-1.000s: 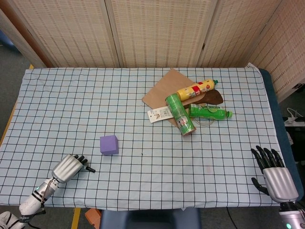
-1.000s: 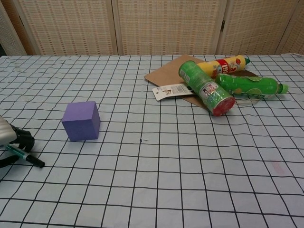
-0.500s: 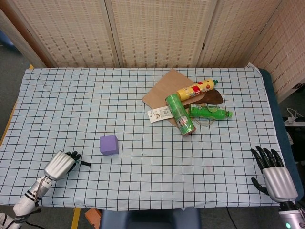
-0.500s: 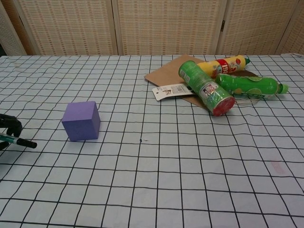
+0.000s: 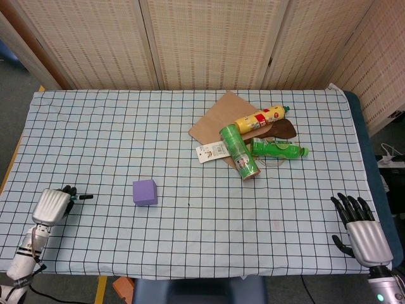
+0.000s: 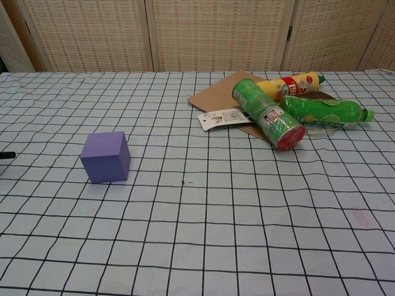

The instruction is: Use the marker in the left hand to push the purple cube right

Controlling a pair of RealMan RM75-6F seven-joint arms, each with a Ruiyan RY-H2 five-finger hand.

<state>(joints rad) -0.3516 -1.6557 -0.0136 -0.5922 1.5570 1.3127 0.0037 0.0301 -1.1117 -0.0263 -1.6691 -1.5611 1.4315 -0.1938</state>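
From the chest view I only get the black tip of the marker (image 6: 6, 155) at the left edge; my left hand (image 5: 53, 204) is cut off there entirely. In the head view the marker is too small to read how my fingers sit on it. My right hand (image 5: 362, 231) shows only in the head view, its wrist cropped by the bottom edge.

no text can be read with confidence. yellow bottle (image 6: 289, 82) carries a red label with white lettering, too blurred to make out. white card (image 6: 224, 116) beside the green can (image 6: 267, 113) shows small dark print, illegible. green bottle (image 6: 324, 110) label shows only pale shapes, no legible words.
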